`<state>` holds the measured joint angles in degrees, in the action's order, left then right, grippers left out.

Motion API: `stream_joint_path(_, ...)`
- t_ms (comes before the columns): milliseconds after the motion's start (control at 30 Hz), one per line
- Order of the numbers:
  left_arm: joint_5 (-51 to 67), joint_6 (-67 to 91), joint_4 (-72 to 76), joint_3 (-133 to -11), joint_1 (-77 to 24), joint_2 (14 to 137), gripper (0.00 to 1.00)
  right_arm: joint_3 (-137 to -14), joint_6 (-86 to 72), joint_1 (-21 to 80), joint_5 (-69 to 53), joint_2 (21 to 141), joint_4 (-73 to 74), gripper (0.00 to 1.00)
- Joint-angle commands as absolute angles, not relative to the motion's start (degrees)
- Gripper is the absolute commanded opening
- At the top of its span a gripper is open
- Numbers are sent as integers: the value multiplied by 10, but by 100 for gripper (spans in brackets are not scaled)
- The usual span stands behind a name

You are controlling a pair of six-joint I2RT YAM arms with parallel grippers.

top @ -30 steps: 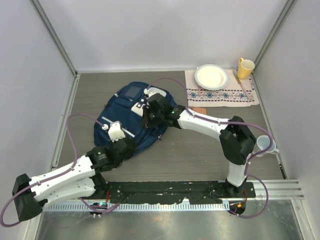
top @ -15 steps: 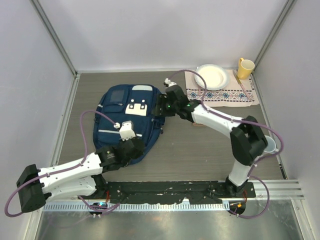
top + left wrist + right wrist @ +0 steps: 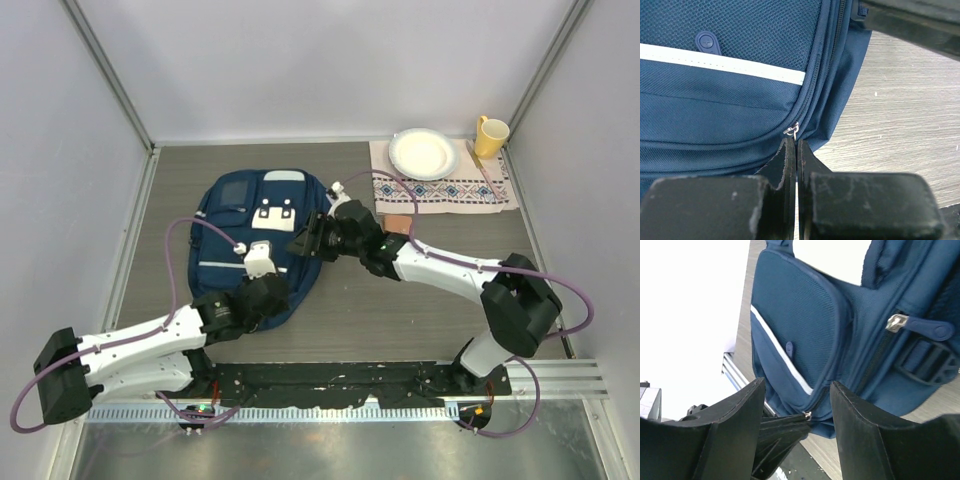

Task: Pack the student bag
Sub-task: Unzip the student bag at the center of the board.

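Navy fabric: student bag (image 3: pixel 250 215), lying flat.
Left gripper (image 3: pixel 793 145): closed, tips at zip slider (image 3: pixel 791 129).
Right gripper (image 3: pixel 797 386): parted, empty.

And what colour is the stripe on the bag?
White stripe on the navy student bag; clearest in left wrist view.

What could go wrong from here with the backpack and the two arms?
The right gripper is open and holds nothing, so if the shut left gripper tugs at the zipper, the backpack might slide rather than unzip. The two grippers sit close together at the bag's edge and could bump. The right arm's cable loops over the cloth near the plate; a swing might snag it.
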<state>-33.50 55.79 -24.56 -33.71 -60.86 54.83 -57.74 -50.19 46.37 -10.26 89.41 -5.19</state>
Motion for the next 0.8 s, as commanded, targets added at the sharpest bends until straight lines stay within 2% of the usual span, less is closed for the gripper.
stream_joint_path(0,-309,537,-191,-371,-615,557,0,-587,-532,480,-100,910,-92,60)
stream_joint_path(300,-301,532,-179,-371,-616,558,0,-591,-532,497,-55,918,-62,58)
stream_joint_path(600,-295,518,-169,-371,-615,549,0,-590,-540,504,-61,940,-76,56)
stream_joint_path(700,-287,509,-157,-371,-616,550,0,-591,-541,506,-66,950,-86,53)
stream_joint_path(767,-279,501,-146,-371,-615,553,0,-597,-540,506,-62,956,-84,47)
